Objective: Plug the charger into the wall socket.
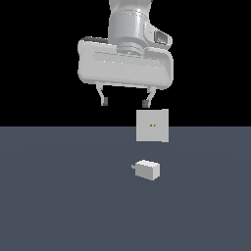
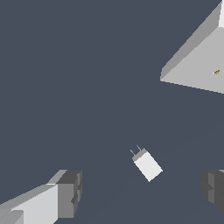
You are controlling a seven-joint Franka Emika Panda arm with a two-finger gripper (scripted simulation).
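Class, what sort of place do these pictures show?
Probably a bare simulated test scene: a flat blue-grey floor, a small white rectangular charger lying on it, and a light-grey square socket plate standing alone against black.

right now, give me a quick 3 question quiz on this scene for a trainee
1. True or false: the gripper holds the charger.
2. The charger lies: A) plugged into the socket B) on the floor, apart from the socket C) between closed fingers.
3. How many small holes show on the socket's face in the exterior view?

Key: 1 false, it hangs open above, empty. 2 B. 3 two.
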